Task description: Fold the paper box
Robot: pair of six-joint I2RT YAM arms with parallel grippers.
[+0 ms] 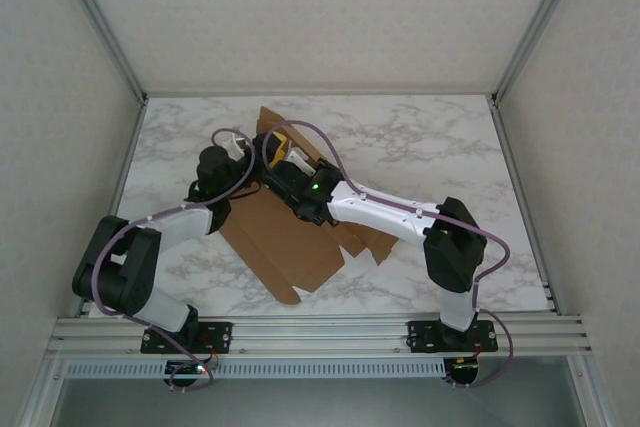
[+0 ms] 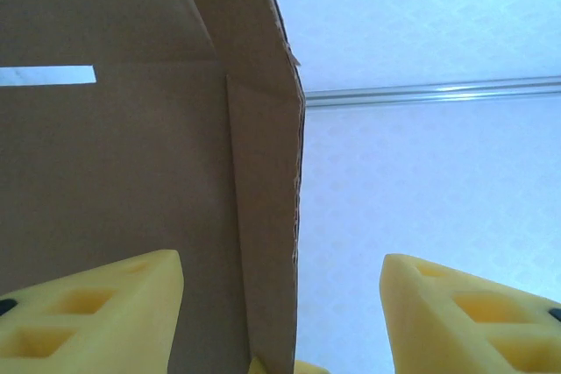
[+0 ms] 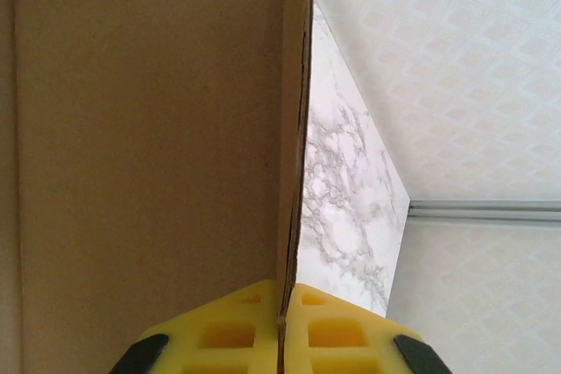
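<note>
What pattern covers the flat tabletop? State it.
White marble pattern with grey veining on the tabletop, clearest in the top external view.

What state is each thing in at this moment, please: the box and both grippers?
paper box: partly folded, one panel raised.
left gripper: open, astride a cardboard edge without clamping it.
right gripper: shut, pinching a cardboard edge.
</note>
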